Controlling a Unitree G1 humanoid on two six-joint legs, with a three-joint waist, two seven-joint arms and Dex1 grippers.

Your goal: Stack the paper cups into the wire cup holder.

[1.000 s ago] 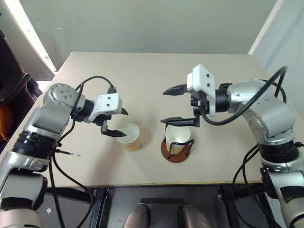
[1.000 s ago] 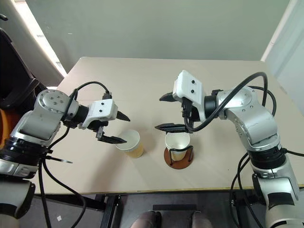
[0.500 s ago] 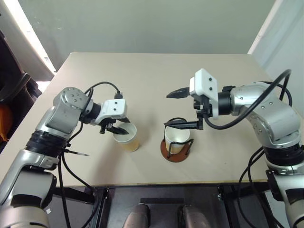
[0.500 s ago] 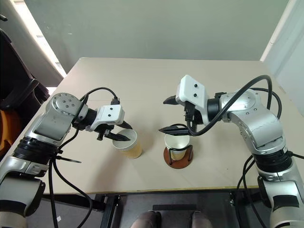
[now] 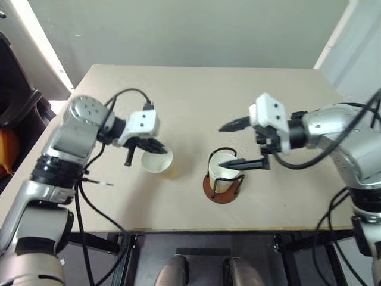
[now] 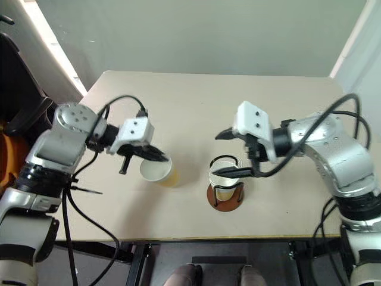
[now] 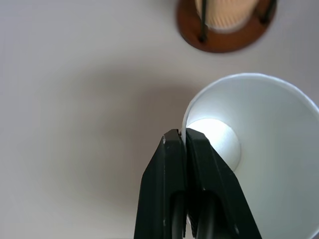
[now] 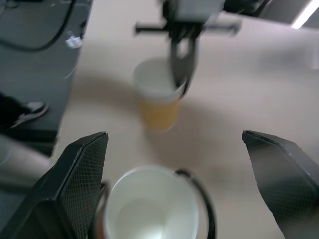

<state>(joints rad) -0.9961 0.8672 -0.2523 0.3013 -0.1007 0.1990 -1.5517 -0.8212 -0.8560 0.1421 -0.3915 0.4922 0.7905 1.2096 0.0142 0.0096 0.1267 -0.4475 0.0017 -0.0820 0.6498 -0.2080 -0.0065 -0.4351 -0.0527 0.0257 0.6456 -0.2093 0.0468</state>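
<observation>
The left gripper (image 5: 156,146) pinches the white rolled rim of a pale yellow-tan tapered paper cup (image 5: 158,162), one black finger inside the cup and one outside, above the beige table (image 5: 190,95). Beside it, the right gripper (image 5: 239,144) hangs with fingers spread wide, the round reddish-brown wire cup holder (image 5: 221,186) just below, a second paper cup (image 5: 223,173) nested upright inside.

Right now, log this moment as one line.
left gripper: shut on paper cup rim | right gripper: open | wire cup holder: holds cup
</observation>
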